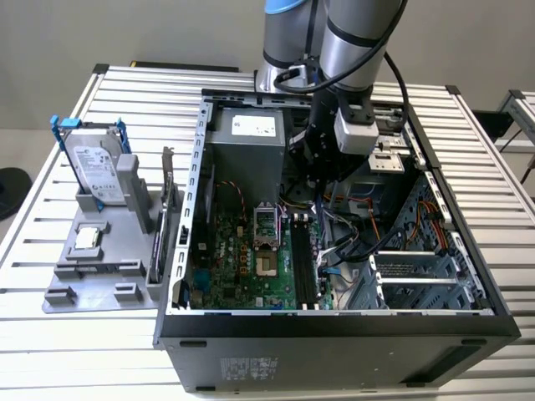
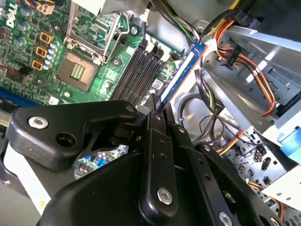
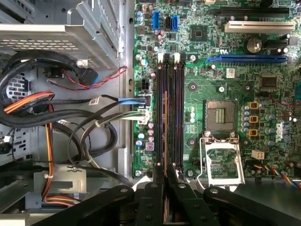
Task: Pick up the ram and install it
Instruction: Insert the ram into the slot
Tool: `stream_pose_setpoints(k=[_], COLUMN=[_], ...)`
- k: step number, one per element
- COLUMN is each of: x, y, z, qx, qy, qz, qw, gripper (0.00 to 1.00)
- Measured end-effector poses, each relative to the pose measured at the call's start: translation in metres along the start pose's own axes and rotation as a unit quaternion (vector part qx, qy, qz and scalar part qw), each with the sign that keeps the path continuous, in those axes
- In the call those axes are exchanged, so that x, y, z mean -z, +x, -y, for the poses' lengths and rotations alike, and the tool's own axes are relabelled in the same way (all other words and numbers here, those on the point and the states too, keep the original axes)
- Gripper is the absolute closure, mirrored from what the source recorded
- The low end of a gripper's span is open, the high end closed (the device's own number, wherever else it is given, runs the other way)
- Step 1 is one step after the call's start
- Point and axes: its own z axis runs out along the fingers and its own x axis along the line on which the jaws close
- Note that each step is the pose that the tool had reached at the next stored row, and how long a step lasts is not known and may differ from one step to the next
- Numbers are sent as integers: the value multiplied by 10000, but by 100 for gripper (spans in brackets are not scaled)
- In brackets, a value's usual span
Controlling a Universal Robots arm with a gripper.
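My gripper [image 2: 157,114] is shut on the ram [image 2: 181,75], a slim blue-edged stick that juts out from between the black fingertips. In the first wrist view the ram [image 3: 165,127] shows edge-on as a thin strip, lined up lengthwise over the black memory slots [image 3: 176,113] of the green motherboard [image 3: 221,70]. It appears to hang above the slots rather than sit in one. In the exterior view the gripper [image 1: 321,199] reaches down into the open computer case [image 1: 334,334], just above the far end of the memory slots [image 1: 303,266].
Bundled cables [image 3: 70,117] and a metal drive cage [image 1: 418,276] lie beside the slots. On the other side sits the open processor socket [image 3: 221,155]. Outside the case, a grey holder [image 1: 100,267] carries a hard drive in a blue frame [image 1: 94,167] and an upright expansion card [image 1: 165,221].
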Motion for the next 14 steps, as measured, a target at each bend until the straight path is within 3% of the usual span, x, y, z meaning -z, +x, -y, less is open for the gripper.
stream_pose_setpoints(k=[14], x=[-90], y=[2], z=[-41], qx=[0], qy=[0], qz=[0], qw=[10000], gripper=[100])
